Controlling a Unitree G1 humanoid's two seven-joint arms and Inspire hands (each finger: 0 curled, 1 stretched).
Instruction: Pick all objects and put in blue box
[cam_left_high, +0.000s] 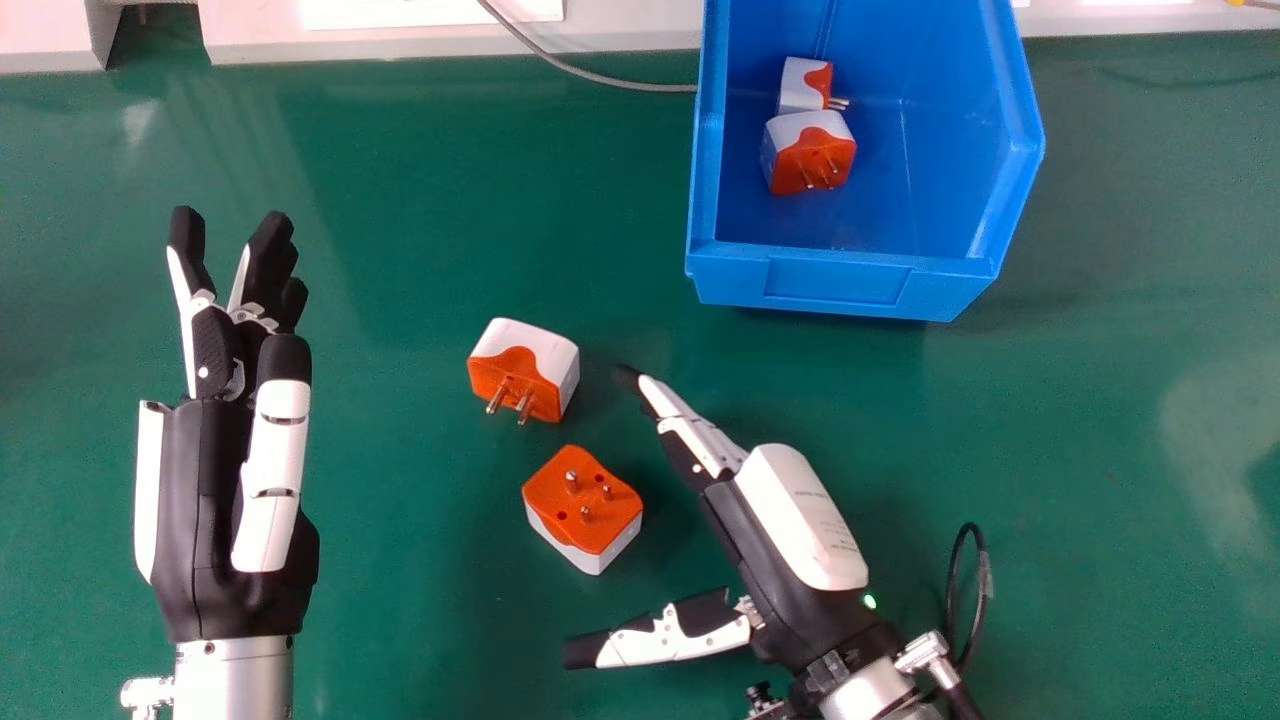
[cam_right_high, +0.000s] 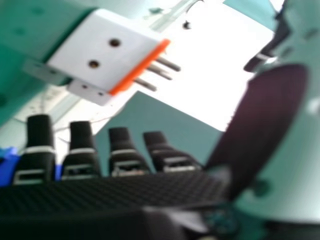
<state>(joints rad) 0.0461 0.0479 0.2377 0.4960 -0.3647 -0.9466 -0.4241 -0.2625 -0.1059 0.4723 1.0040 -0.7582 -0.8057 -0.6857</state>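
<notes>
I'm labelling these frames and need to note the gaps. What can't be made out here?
- Blue box, far end: cut off by the head view's top edge.
- Rear adapter, near side: partly behind the front adapter, head view.
- Undersides of the farther loose adapter and nearer loose adapter: face down, head view.
- Print on the right hand: too small, head view.

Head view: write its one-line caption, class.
Two adapters in the blue box, two more on the table.
</notes>
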